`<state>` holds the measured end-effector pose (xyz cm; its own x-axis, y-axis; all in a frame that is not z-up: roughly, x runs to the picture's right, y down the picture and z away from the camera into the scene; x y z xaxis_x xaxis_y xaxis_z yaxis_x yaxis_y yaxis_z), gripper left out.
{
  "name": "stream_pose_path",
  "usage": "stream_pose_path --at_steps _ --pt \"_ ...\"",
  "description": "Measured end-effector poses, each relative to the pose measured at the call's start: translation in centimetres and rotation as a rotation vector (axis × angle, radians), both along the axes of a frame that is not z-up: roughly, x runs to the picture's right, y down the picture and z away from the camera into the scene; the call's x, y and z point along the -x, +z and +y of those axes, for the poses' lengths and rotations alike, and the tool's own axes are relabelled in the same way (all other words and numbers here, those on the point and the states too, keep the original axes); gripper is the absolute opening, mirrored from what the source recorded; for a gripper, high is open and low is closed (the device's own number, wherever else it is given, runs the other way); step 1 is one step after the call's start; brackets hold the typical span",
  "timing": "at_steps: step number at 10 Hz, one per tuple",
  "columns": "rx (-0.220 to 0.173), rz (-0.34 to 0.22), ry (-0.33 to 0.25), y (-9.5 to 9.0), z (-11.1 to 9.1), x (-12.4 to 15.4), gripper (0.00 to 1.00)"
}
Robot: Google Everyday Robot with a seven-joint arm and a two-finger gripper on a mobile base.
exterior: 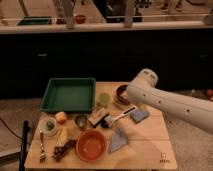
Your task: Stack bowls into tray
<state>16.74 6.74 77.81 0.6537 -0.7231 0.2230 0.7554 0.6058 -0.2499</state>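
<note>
The green tray (50, 102) sits at the back left of the wooden table and is empty. The orange bowl (91, 145) sits at the front middle. The dark maroon bowl (120, 91) stands at the back, right of the tray, partly covered by my white arm (150, 94). The arm reaches in from the right, its rounded end just above that bowl. My gripper is hidden behind the arm's end, so I do not see it.
A pale green cup (103, 99) stands between the tray and the maroon bowl. A steel cup (80, 121), an orange fruit (61, 117), a brush (119, 117), a blue-grey cloth (118, 141) and cutlery (42, 147) lie around the orange bowl. A dark counter runs behind.
</note>
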Motion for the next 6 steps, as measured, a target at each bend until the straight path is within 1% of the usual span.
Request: stream_pose_path --at_steps 2,3,6 --pt "-0.010 -0.058 -0.050 1.9 -2.0 -1.3 0.80" --pt "-0.010 -0.082 -0.065 2.3 -2.3 -1.5 0.80" --pt "-0.013 -0.189 -0.146 3.4 -3.2 -2.3 0.80"
